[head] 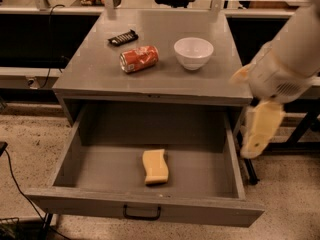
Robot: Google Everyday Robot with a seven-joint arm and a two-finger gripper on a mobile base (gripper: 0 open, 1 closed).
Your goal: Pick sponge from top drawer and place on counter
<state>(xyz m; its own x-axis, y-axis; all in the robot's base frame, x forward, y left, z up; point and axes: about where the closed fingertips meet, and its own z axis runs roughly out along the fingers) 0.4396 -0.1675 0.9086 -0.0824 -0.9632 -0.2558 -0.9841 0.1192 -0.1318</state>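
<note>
**Q:** Describe the setting.
**A:** A grey cabinet stands on a speckled floor (30,144). Its counter (150,81) sits directly above the top drawer (70,156), which stands open toward the camera.

**Q:** Locate the sponge.
**A:** The sponge (155,166) lies flat on the drawer floor. It is near mid-width, close behind the drawer's front panel and just behind its handle (142,213).

**Q:** Orientation?
**A:** The long axis runs front to back in the drawer. The near end is skewed slightly toward the drawer's right wall. One narrow end faces the front panel and the other faces the drawer's back.

**Q:** Gripper status?
**A:** The gripper (257,134) hangs outside the drawer, beside its right wall, pointing downward. It is fully open. The sponge is not between the jaws: it lies well apart from them, lower and toward the drawer's centre.

**Q:** Items above the drawer?
**A:** A red can (139,58) lies on its side on the counter. A white bowl (193,52) and a small dark object (123,37) are also there.
</note>
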